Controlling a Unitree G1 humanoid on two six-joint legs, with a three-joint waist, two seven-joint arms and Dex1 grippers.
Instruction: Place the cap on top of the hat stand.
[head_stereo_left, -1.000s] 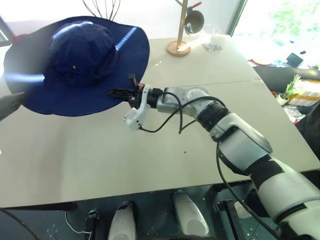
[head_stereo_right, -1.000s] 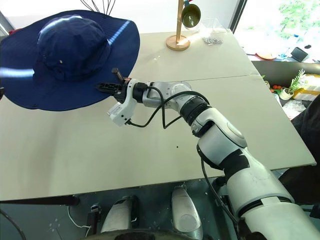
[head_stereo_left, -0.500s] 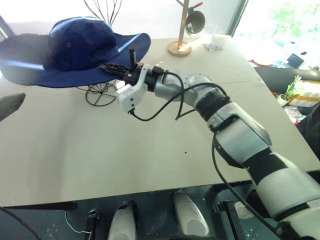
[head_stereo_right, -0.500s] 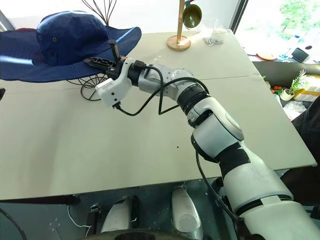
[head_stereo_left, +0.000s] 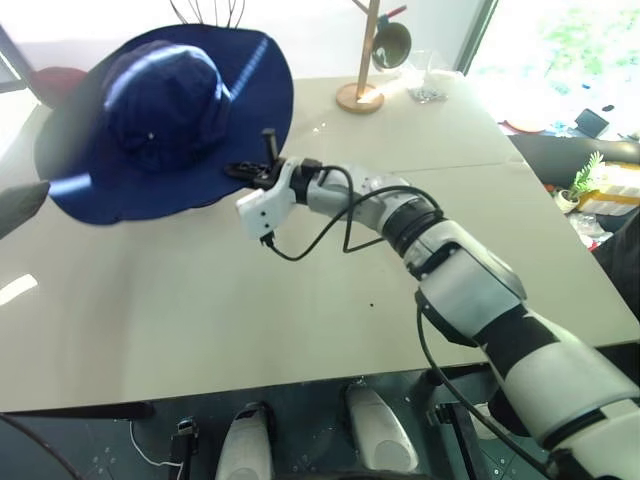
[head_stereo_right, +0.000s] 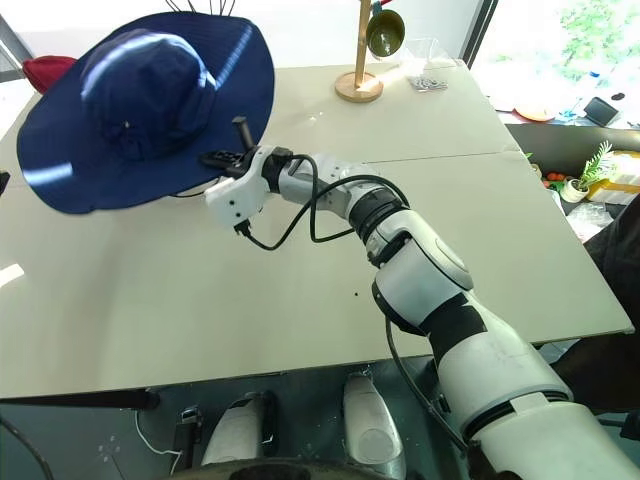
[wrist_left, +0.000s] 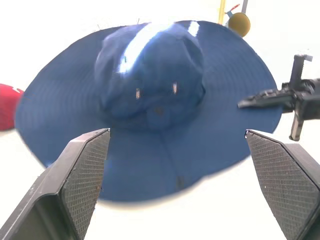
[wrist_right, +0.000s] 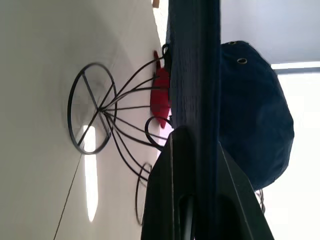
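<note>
The cap (head_stereo_left: 165, 110) is a navy sun hat with a wide floppy brim, held tipped up so its crown faces me, above the table's far left. My right gripper (head_stereo_left: 240, 168) is shut on the brim's near right edge, and the right wrist view shows the brim edge-on between the fingers (wrist_right: 172, 190). That same view shows the hat stand (wrist_right: 102, 107), a black wire cage on a ring base standing on the table under the cap. In the left wrist view my left gripper (wrist_left: 175, 135) is open in front of the cap, not touching it.
A red cap (head_stereo_left: 55, 82) lies behind the navy one at far left. A wooden pole stand (head_stereo_left: 360, 60) with a green cup (head_stereo_left: 388, 42) and a glass (head_stereo_left: 428, 78) stand at the table's back. Tall wire loops (head_stereo_left: 205, 10) rise behind the brim.
Half a second ago the cap lay level over the wire stand. My right gripper has since rolled, tipping the brim up so the crown faces me, as it did a second ago.
</note>
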